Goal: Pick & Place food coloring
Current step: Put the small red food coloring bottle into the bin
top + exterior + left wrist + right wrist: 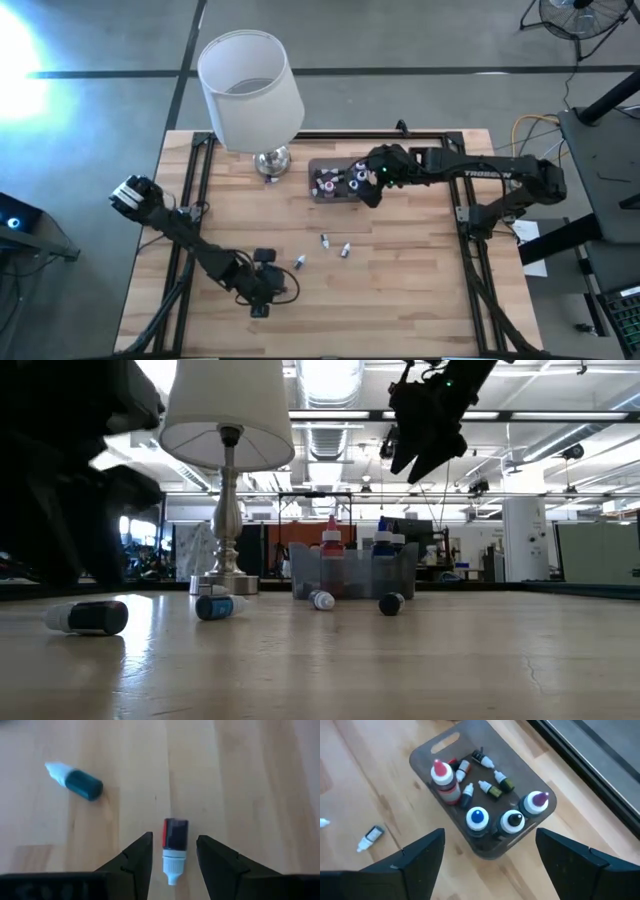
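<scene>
- The right gripper (pixel 372 185) hangs above the translucent grey box (pixel 520 785) near the back of the table (pixel 420 290), just beside the lamp (pixel 250 90); its fingers (pixel 415 857) are spread wide with nothing between them.
- Inside the box stand four larger bottles, with a red cap (pixel 440 769), a blue cap (pixel 477 816), a dark cap (pixel 512 820) and a purple cap (pixel 537 800).
- Several tiny food coloring bottles (pixel 492 790) lie loose on the box floor behind them.
- The left gripper (pixel 262 290) is low over the front left part of the table, its fingers (pixel 137 860) parted on either side of a dark bottle with a white cap (pixel 173 847) that lies flat on the wood. Whether the fingers touch it is hard to tell; a gap seems to show on both sides.
- A teal bottle (pixel 77 779) lies on its side near that one.
- Two more small bottles (pixel 335 246) lie out on the middle of the table, well apart from the box.
</scene>
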